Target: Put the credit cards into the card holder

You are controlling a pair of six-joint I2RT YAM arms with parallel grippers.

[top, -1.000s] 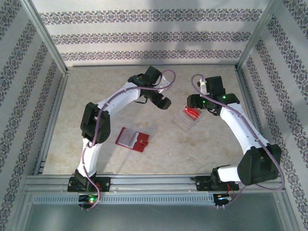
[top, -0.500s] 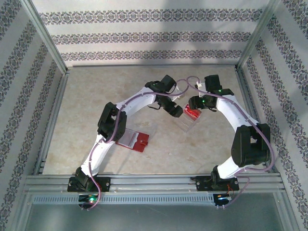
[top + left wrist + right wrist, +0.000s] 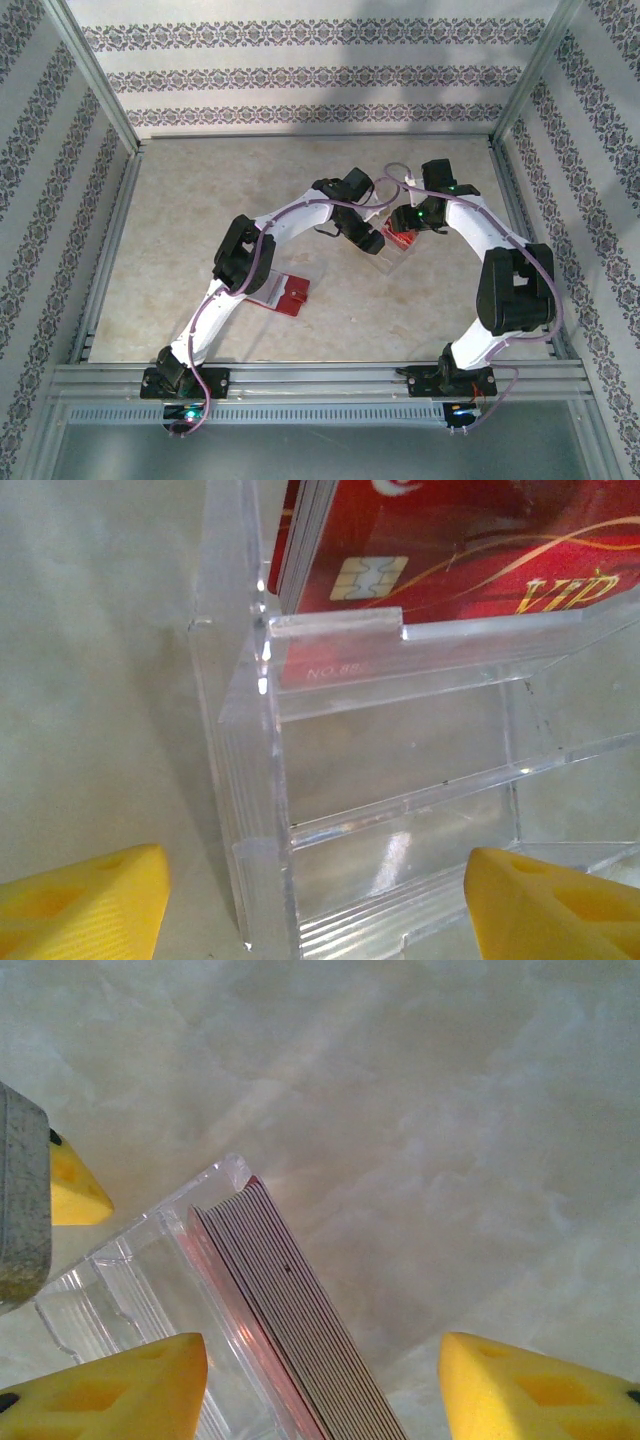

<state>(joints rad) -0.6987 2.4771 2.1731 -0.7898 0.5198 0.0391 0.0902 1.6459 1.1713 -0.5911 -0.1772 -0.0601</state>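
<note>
The credit cards [image 3: 402,240] stand as a red stack on edge at the far end of a clear plastic tray [image 3: 390,258], right of the table's middle. In the left wrist view the front card [image 3: 470,550] shows a gold chip and "VIP". My left gripper [image 3: 315,905] is open, its yellow fingertips [image 3: 80,905] either side of the tray's near corner [image 3: 260,780]. My right gripper [image 3: 320,1390] is open above the card stack [image 3: 290,1310], with gaps on both sides. The red card holder [image 3: 285,291] lies open on the table, partly under my left arm.
The tray's stepped front compartments [image 3: 400,770] hold nothing. The left gripper's yellow fingertip [image 3: 75,1192] sits close beside the tray in the right wrist view. Both gripper heads [image 3: 368,238] [image 3: 408,222] crowd the tray. Metal frame rails [image 3: 320,378] edge the marbled table.
My left arm has swung right from mid-table to the tray, its jaws narrowing a little. My right gripper has settled over the card stack, and that arm's elbow has folded inward.
</note>
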